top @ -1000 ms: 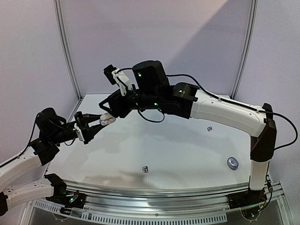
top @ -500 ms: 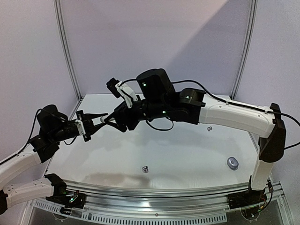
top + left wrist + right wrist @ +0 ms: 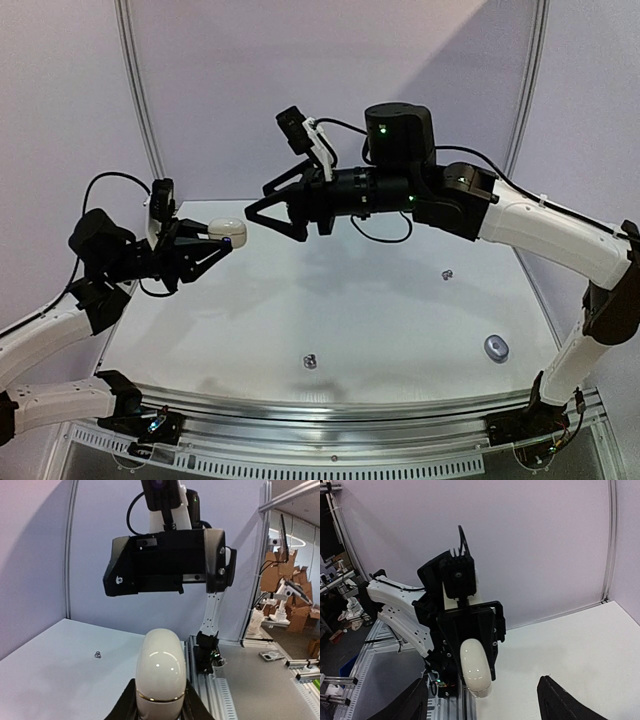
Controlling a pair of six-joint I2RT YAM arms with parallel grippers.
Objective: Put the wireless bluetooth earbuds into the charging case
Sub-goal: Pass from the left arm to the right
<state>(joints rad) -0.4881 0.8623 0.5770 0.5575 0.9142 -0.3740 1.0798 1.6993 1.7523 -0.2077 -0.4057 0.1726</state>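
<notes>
Fingers of our left gripper (image 3: 222, 240) are clamping the white charging case (image 3: 227, 229) aloft at nine o'clock. We are holding the fingers of our right gripper (image 3: 257, 201) apart, facing it. One earbud (image 3: 310, 361) is lying at six o'clock.

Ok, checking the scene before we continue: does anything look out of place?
The closed white case is held in mid-air by the left gripper, while the near earbud and far earbud lie loose and far apart on the table.
</notes>
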